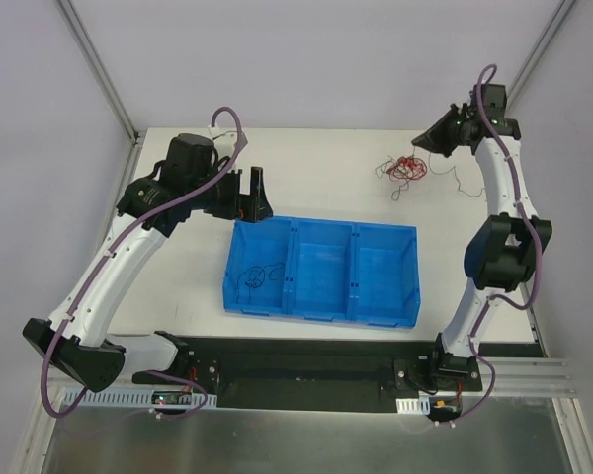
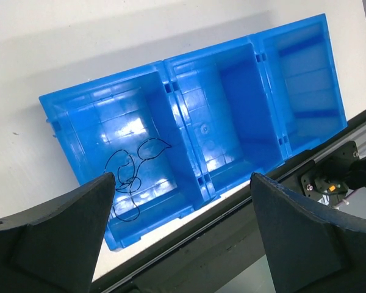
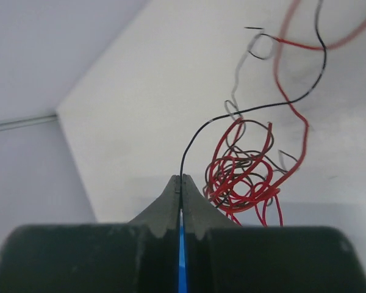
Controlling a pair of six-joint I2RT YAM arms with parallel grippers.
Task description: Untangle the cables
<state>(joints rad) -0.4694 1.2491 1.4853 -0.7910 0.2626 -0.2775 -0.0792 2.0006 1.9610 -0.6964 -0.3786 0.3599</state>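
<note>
A tangle of red and dark cables hangs from my right gripper above the white table behind the blue tray's right end. It also shows in the right wrist view. My right gripper is beside the tangle and shut on a thin black cable that runs from the tips up and over the tangle. One black cable lies coiled in the left compartment of the blue tray; the left wrist view shows it too. My left gripper is open and empty at the tray's far left corner, its jaws wide apart.
The tray has three compartments; the middle and right ones hold nothing I can see. A black rail with the arm bases runs along the near table edge. Loose red and black cable ends trail across the table past the tangle.
</note>
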